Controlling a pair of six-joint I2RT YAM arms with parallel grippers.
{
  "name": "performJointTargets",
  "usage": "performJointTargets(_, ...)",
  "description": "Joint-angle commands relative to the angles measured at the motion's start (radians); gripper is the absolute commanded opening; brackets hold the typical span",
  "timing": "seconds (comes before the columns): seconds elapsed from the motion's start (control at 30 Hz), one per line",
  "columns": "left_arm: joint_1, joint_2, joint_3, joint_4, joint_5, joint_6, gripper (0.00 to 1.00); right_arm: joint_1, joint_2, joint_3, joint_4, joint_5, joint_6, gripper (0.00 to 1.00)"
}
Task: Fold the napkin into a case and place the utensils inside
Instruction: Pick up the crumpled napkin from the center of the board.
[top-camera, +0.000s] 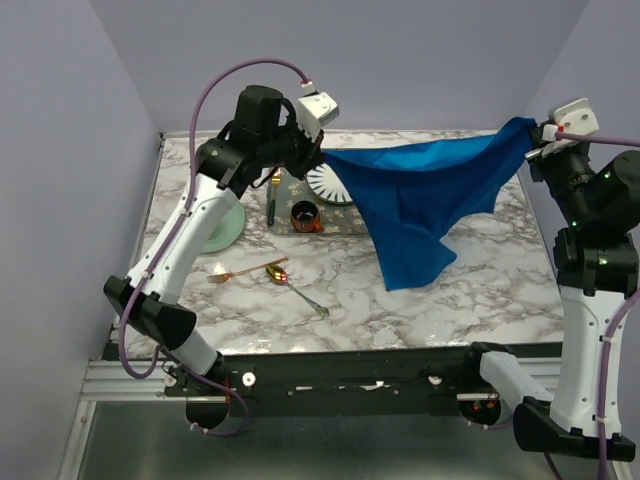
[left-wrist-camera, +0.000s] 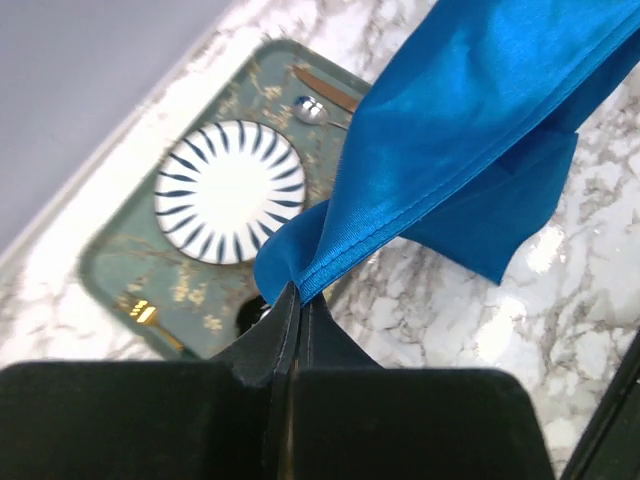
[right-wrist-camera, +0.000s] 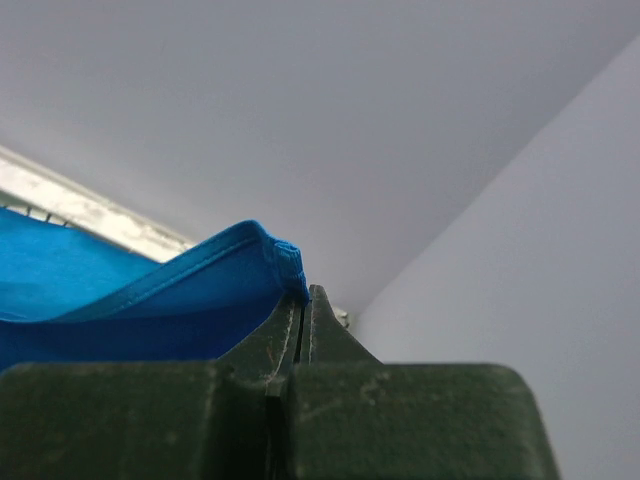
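The bright blue napkin (top-camera: 425, 195) hangs stretched in the air between both arms, its loose lower corner drooping to the marble near the middle. My left gripper (top-camera: 318, 152) is shut on its left corner (left-wrist-camera: 300, 262), above the tray. My right gripper (top-camera: 535, 130) is shut on the right corner (right-wrist-camera: 285, 262), raised at the far right. The copper-pink fork (top-camera: 240, 272) and the small spoon (top-camera: 290, 279) with a gold bowl lie side by side on the table (top-camera: 440, 310), near its front left. No folded case shows.
A grey-green patterned tray (top-camera: 345, 222) at the back holds a striped white plate (left-wrist-camera: 230, 190), a dark cup (top-camera: 305, 214) and other cutlery (left-wrist-camera: 320, 100). A pale green plate (top-camera: 225, 228) lies under the left arm. Walls stand close on the left, back and right.
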Motion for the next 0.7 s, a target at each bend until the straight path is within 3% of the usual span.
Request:
performJointTargets(0.0, -0.060, -0.099, 0.093, -0.151, -0.222, 0.107, 0.00, -0.012, 0.003, 0.101, 0.098, 0.137, 0.047, 0.01)
performJointTargets(0.1, -0.129, -0.165, 0.095, -0.145, -0.359, 0.192, 0.00, -0.012, -0.020, 0.106, 0.101, 0.146, 0.052, 0.01)
performJointTargets(0.23, -0.212, -0.243, 0.089, -0.146, -0.439, 0.242, 0.00, -0.013, -0.077, 0.089, 0.098, 0.156, 0.062, 0.01)
performJointTargets(0.67, -0.258, -0.436, 0.096, -0.189, -0.286, 0.227, 0.00, -0.012, -0.323, 0.081, -0.103, 0.160, 0.079, 0.01)
